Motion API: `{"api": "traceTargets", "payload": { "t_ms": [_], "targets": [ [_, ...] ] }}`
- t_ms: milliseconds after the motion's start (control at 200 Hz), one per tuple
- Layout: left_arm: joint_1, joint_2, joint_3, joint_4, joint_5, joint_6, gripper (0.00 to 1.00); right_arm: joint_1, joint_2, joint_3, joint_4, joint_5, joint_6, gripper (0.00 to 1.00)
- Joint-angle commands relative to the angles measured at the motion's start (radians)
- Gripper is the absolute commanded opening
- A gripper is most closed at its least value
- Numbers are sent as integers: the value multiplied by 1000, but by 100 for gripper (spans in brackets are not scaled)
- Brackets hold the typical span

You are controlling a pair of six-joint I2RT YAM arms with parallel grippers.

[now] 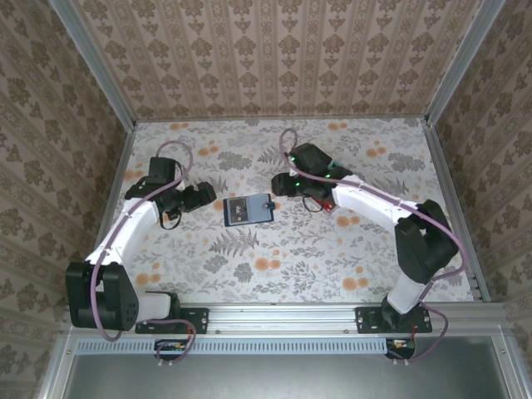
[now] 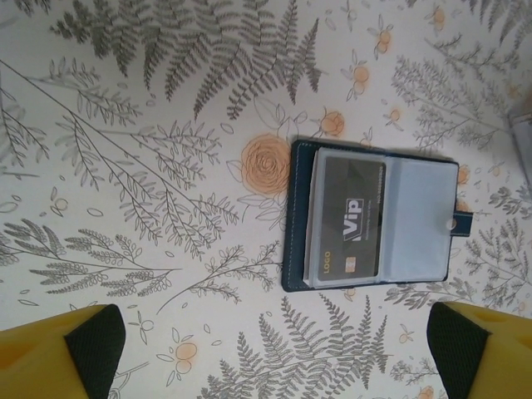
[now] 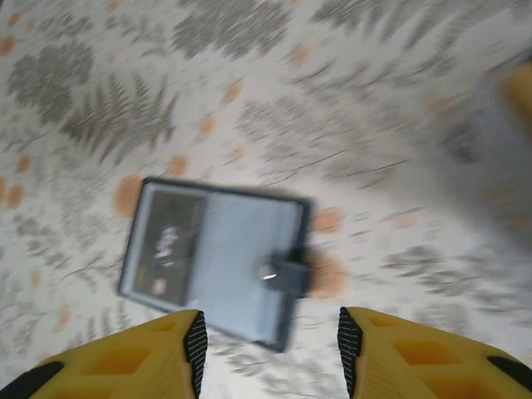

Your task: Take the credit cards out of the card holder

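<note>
The card holder (image 1: 248, 209) lies open and flat on the floral table, navy outside and grey-blue inside, its closing tab (image 2: 462, 223) pointing right. A dark grey credit card (image 2: 350, 218) with white "Vip" lettering sits in the left clear sleeve. The right sleeve (image 2: 418, 218) looks empty. My left gripper (image 2: 274, 366) hovers open just left of the holder (image 2: 374, 220), with nothing between its fingers. My right gripper (image 3: 272, 349) is open too, above the holder's (image 3: 216, 258) tab side, apart from it and holding nothing. That view is blurred by motion.
A small reddish thing (image 1: 320, 202) is on the right arm by its wrist; what it is I cannot tell. A blurred grey and orange shape (image 3: 511, 108) shows at the right wrist view's edge. Patterned walls and metal rails (image 1: 453, 208) enclose the table.
</note>
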Motion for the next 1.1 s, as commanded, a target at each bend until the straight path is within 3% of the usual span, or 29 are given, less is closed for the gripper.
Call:
{"api": "traceTargets", "payload": {
  "t_ms": [0, 315, 655, 865, 1090],
  "targets": [
    [4, -19, -37, 54, 33, -48, 96, 62, 102, 34, 62, -88, 195, 49],
    [4, 5, -72, 73, 51, -48, 95, 147, 347, 218, 63, -143, 271, 44],
    [3, 52, -64, 99, 78, -64, 96, 155, 513, 392, -105, -33, 249, 42],
    [-3, 77, -53, 102, 89, -69, 97, 155, 508, 352, -149, -18, 261, 41],
    [-48, 130, -31, 111, 107, -81, 97, 159, 415, 164, -70, -75, 350, 40]
  ]
}}
